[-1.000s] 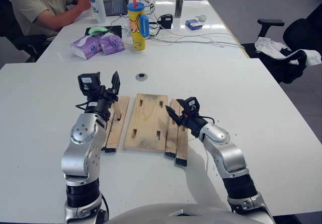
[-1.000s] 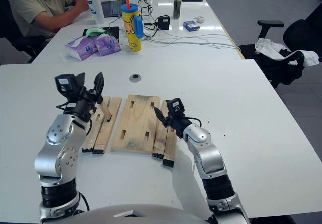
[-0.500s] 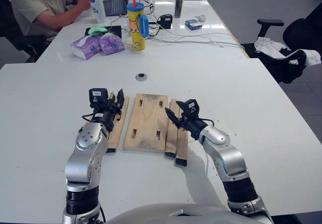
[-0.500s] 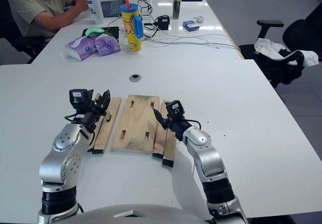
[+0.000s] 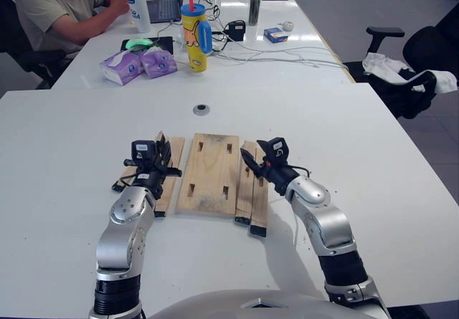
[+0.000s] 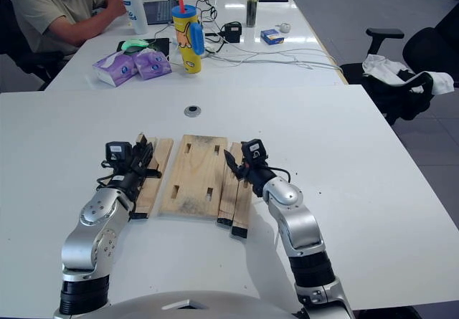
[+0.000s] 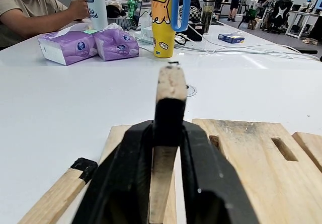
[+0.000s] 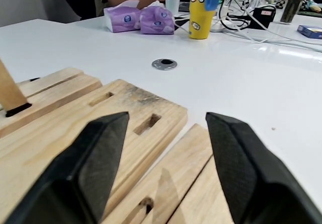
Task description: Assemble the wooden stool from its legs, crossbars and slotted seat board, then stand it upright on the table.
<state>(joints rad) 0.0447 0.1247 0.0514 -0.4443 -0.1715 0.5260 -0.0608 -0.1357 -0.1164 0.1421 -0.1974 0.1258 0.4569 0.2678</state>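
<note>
A pale slotted wooden seat board lies flat at frame centre on the white bench. Left of it, the left gripper has its fingers clamped on a narrow wooden bar. Right of it, the right gripper hovers with fingers wide over two flat wooden planks. Assembly looks barely begun. Next, the bar likely needs aligning with a slot.
</note>
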